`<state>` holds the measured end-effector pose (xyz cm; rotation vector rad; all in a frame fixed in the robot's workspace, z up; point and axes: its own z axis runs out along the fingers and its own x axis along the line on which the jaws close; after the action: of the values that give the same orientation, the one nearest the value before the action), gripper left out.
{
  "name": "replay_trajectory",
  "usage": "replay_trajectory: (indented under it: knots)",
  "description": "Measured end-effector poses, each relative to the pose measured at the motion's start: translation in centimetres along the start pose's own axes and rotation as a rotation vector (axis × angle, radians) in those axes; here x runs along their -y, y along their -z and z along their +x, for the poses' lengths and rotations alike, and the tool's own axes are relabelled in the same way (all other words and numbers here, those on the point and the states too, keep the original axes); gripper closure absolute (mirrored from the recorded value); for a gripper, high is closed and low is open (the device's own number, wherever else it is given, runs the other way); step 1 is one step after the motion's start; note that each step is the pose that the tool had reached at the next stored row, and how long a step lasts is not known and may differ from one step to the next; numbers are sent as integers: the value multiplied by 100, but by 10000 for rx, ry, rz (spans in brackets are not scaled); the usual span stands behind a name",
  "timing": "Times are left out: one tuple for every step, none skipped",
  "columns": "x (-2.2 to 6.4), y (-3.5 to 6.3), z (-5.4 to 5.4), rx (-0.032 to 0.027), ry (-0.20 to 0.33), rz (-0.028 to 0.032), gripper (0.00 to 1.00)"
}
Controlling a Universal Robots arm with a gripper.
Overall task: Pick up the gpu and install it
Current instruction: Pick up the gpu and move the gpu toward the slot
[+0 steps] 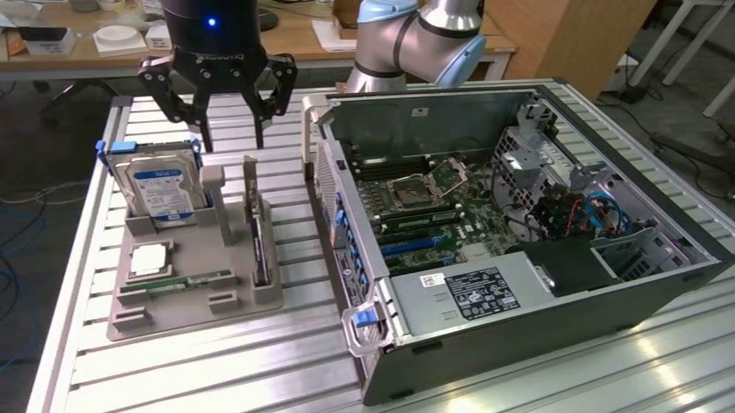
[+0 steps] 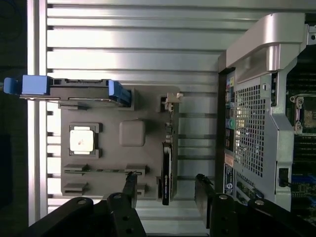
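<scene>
Gripper with jaws spread wide and empty, poised over the grey holder. Seen from the wrist, its fingers straddle the gpu, which stands on edge in the slot nearest the open computer case. Probable hazards: an off-line descent would set a finger on the card's thin upper edge, and a shallow pinch could let it tilt.

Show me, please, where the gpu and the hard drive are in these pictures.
gpu (image 2: 166,173): wrist view, on its dark card edge.
hard drive (image 1: 161,191): exterior view, on its blue-white label.
</scene>
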<state>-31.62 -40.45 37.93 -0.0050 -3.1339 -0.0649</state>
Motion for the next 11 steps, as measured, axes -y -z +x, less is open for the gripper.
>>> replay_trajectory:
  knots:
    - [1, -7, 0, 0, 1, 0, 41]
    - [2, -14, -1, 0, 1, -1, 41]
    - [4, -22, -1, 1, 2, -1, 41]
    - [6, -29, -1, 0, 2, 0, 41]
    - [7, -39, -1, 0, 2, 0, 41]
    - [7, -49, -1, 1, 1, -1, 41]
    - [8, -54, -1, -1, 1, 0, 41]
    - [8, -60, -1, 0, 1, 0, 41]
    - [8, -67, -1, 0, 2, 0, 41]
    - [9, -76, -1, 1, 2, -1, 41]
    - [9, -84, -1, 0, 2, 0, 41]
